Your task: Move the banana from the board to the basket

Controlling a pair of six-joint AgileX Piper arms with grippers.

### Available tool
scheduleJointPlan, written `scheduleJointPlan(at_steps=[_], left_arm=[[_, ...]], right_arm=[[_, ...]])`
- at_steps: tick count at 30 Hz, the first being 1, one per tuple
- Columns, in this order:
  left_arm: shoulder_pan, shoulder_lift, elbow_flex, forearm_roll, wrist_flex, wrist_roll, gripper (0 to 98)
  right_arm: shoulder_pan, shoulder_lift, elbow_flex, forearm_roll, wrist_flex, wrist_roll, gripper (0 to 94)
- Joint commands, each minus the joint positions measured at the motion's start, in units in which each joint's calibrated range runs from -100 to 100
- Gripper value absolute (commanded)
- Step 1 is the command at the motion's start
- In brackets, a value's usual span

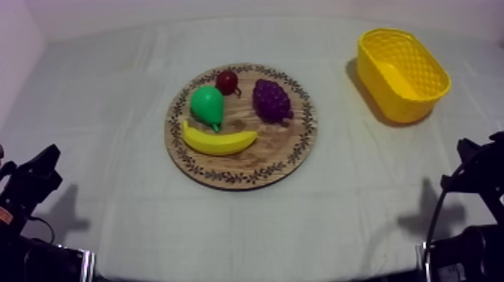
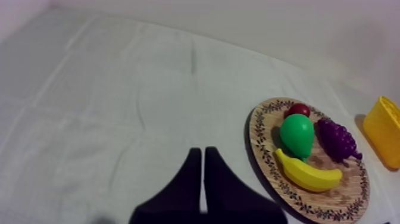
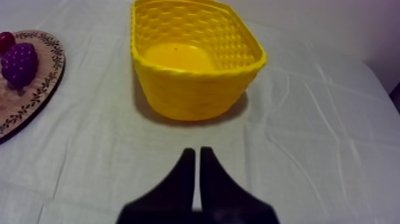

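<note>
The curved yellow toy banana (image 1: 219, 140) lay on the near side of the round wooden board (image 1: 247, 178), just beside the green pear (image 1: 206, 105). My left end effector (image 2: 202, 152) and right end effector (image 3: 197, 151) sat with fingers together, empty. I judged a grasp across the banana's middle, clear of the pear, best.

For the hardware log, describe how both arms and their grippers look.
The left arm and right arm are black, with blocky, angular outlines. The left gripper and right gripper look alike: two matte black fingers each, broad at the base and tapering to narrow tips. I can make out an orange label on the left arm and a pale one on the right.
</note>
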Motion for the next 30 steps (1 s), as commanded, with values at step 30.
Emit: scheduleJointPlan(at_steps=[30], left_arm=[[0.01,0.00,0.03,0.00,0.06,-0.01,0.1]], right_arm=[[0.02,-0.02,-0.02,0.01,0.36,-0.42,0.5]])
